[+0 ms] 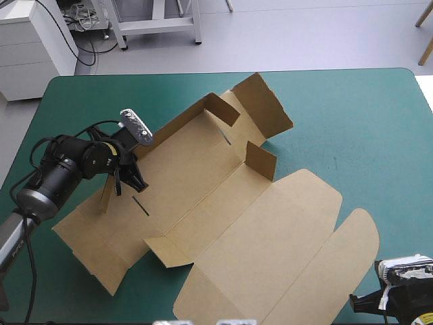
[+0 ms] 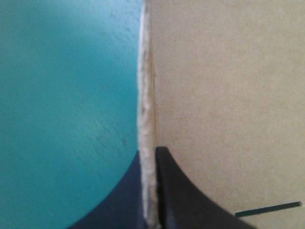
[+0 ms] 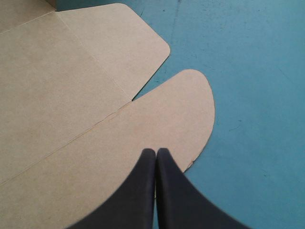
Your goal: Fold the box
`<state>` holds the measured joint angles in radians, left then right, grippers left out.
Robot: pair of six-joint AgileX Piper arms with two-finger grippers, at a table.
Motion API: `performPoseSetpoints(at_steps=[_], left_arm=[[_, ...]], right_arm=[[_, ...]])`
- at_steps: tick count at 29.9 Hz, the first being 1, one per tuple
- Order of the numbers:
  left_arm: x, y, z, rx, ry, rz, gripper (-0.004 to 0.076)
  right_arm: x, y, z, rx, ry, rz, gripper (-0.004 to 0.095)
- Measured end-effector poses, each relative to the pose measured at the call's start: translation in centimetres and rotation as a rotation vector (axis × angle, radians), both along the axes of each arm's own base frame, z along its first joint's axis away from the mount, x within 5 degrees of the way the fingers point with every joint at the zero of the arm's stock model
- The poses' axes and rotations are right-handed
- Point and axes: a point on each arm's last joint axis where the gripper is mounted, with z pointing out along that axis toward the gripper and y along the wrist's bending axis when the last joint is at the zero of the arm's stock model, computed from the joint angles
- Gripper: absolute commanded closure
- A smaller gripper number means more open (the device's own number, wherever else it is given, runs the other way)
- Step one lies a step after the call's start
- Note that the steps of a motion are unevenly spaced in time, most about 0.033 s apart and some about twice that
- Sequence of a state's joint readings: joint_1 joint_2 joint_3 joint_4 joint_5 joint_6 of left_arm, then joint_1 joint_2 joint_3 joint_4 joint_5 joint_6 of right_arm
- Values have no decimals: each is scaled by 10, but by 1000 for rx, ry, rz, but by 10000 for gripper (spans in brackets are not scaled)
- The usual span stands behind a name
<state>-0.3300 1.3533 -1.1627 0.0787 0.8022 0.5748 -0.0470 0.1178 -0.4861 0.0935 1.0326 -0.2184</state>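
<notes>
The brown box (image 1: 230, 203) lies as a partly folded sheet across the middle of the table, its far walls and end flaps raised and its lid panel (image 1: 270, 230) flat toward the near side. My left gripper (image 1: 130, 181) is at the box's left side, shut on a raised wall. In the left wrist view the board's edge (image 2: 145, 95) runs end-on between the black fingers (image 2: 190, 200). A slit (image 2: 267, 208) shows in the panel beside them. At the near right corner my right gripper (image 1: 362, 301) is shut, its tips (image 3: 156, 151) over the lid's rounded flap (image 3: 157, 119).
The teal-green cover (image 1: 352, 128) stretches from the box to the far and right edges of the table. A narrower strip of cover (image 1: 61, 122) lies along the left edge behind my left arm.
</notes>
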Motion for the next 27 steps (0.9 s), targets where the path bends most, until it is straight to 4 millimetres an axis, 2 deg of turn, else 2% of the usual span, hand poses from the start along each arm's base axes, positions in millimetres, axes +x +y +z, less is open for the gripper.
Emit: performPoseSetpoints(at_steps=[10, 21, 27], left_arm=[[-11, -57, 12, 183, -253, -299, 731], [-42, -113, 27, 364, -530, -549, 731], [-61, -138, 31, 340, -616, -657, 732]], right_arm=[[0, 0, 0, 0, 0, 0, 929], [0, 0, 0, 0, 0, 0, 929], [0, 0, 0, 0, 0, 0, 929]])
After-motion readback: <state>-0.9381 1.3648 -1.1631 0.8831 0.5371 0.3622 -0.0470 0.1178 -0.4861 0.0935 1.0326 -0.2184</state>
